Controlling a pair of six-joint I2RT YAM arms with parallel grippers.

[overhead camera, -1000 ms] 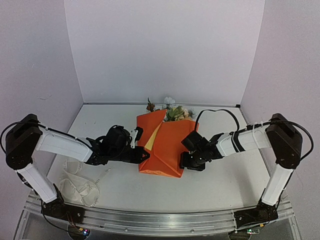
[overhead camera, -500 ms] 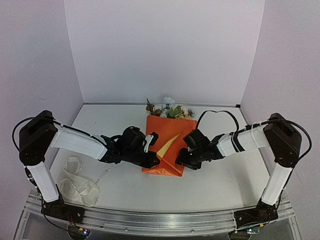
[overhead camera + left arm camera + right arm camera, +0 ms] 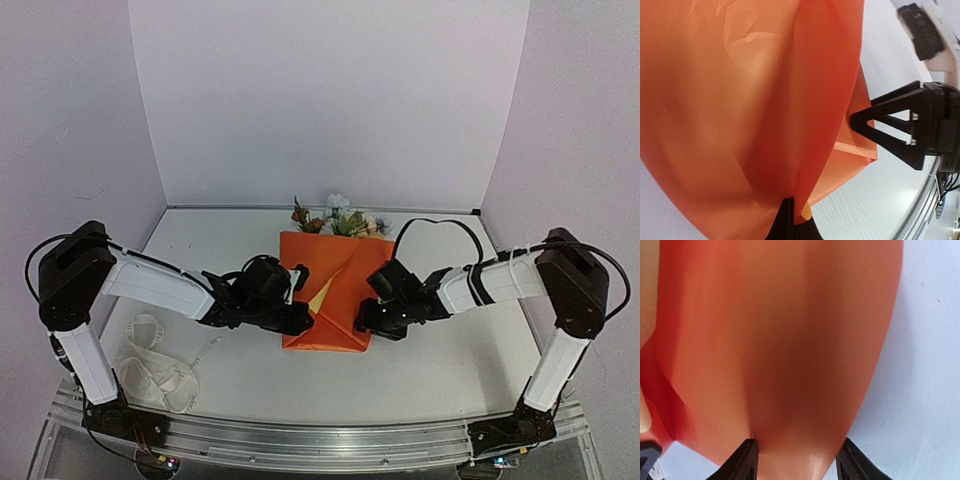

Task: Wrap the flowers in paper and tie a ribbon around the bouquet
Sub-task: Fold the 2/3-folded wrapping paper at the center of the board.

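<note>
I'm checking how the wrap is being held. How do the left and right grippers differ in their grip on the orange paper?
The left gripper has its jaws shut on a thin edge of the paper. The right gripper has its jaws apart, with a bulky fold filling the gap. The left gripper is at the wrap's left side, the right gripper at its right. Both grip near the wrap's near end, away from the flowers.

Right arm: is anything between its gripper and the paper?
Nothing visible. The right gripper is on the paper, whose folded edge fills the gap between its fingers.
</note>
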